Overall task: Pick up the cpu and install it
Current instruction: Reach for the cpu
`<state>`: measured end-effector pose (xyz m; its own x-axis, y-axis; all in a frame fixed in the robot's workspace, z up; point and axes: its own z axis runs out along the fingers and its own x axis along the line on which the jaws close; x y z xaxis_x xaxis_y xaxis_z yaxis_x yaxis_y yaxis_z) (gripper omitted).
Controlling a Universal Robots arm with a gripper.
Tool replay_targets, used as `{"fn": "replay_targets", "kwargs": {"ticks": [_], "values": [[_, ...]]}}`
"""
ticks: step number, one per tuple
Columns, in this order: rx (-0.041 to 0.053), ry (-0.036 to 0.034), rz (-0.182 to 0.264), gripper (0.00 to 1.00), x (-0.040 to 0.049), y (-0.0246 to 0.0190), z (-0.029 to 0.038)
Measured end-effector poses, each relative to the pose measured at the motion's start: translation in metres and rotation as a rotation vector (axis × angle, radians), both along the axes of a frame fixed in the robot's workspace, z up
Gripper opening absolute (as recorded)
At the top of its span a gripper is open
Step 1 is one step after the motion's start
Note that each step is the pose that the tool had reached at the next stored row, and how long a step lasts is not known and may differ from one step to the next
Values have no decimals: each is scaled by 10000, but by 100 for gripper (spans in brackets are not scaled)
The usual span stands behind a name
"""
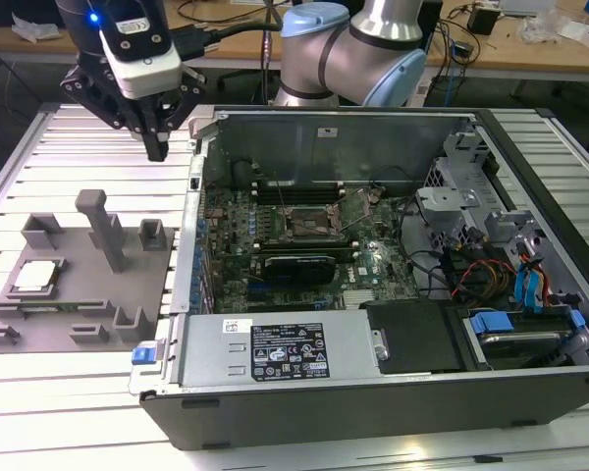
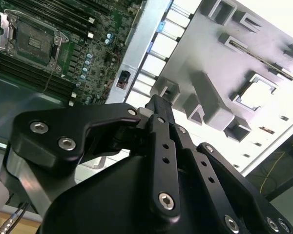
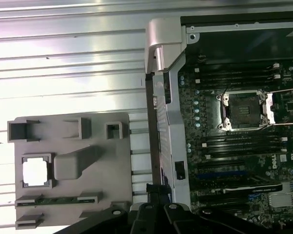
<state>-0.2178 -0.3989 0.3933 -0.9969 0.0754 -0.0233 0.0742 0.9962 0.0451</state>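
Observation:
The cpu [image 1: 36,278], a small silver-white square chip, lies flat in a pocket of the grey plastic fixture [image 1: 83,306] at the exterior view's left. Both wrist views show the cpu [image 3: 35,172] [image 2: 258,95] in that pocket. My gripper [image 1: 157,149] hangs high above the table between the fixture's far end and the computer case wall, well apart from the cpu. Its black fingers [image 2: 158,105] sit together, shut, with nothing between them. The dark socket [image 1: 309,224] on the motherboard stands open, its frame lifted; both wrist views show the socket [image 3: 244,111] [image 2: 31,41] bare.
The open computer case [image 1: 275,402] lies on its side at the exterior view's centre and right, with cables, drives and a power supply inside. Grey posts and blocks [image 1: 106,228] rise from the fixture. The slatted aluminium table [image 1: 59,392] runs beneath. The arm's body [image 1: 353,49] stands behind the case.

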Motion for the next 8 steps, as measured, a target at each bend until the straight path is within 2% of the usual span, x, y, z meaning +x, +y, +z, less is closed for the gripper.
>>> {"fn": "replay_targets", "kwargs": {"ticks": [4, 8], "values": [[0, 1, 1, 11, -56, 0, 0], [0, -2, 0, 11, -169, 0, 0]]}}
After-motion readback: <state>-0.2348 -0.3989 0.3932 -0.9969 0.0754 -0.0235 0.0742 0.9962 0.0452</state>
